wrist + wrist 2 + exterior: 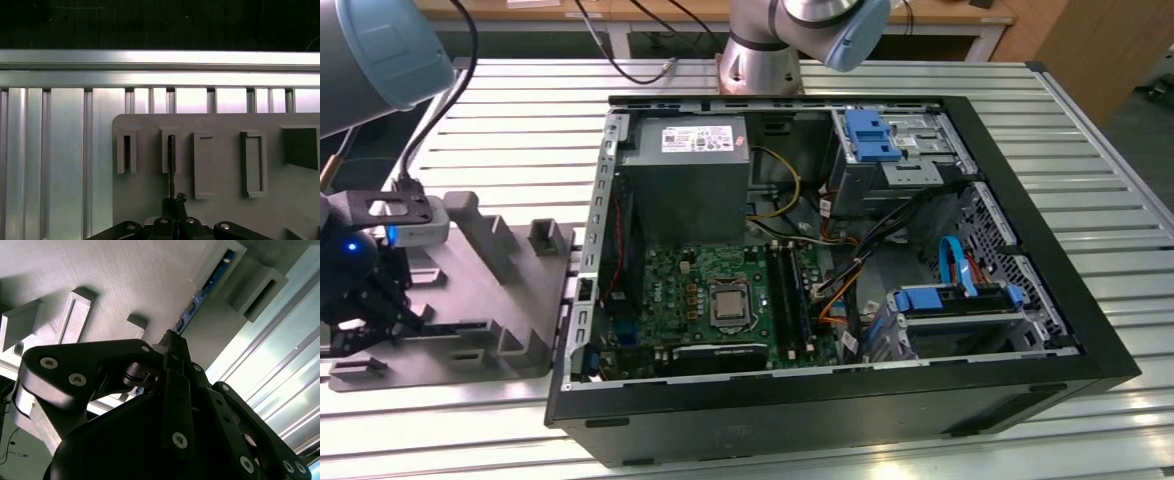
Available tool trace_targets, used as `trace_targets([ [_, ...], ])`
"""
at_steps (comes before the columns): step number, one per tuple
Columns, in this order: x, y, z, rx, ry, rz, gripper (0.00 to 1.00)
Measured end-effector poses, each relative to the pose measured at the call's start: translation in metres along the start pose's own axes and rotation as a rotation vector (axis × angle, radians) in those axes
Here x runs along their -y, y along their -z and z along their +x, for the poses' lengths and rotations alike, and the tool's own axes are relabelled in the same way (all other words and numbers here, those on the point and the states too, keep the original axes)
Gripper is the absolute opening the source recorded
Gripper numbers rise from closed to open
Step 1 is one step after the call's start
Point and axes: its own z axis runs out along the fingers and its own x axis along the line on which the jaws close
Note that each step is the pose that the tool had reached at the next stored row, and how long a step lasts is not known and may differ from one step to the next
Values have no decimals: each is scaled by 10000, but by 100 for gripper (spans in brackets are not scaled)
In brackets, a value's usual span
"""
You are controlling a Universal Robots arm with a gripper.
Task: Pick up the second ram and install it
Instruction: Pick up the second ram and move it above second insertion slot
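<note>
In the grey holder (125, 280), fingers (177, 347) pinch the slotted second ram (203, 292).

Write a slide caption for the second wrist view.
The gripper shut on the blue second ram, standing in its grey holder.

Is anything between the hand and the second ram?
Nothing: in the second wrist view the hand is closed on the second ram in the grey holder.
</note>
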Motion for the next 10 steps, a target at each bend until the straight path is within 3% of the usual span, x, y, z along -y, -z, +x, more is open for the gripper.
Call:
trace_targets([
  [10,0,6,0,1,0,0,11],
])
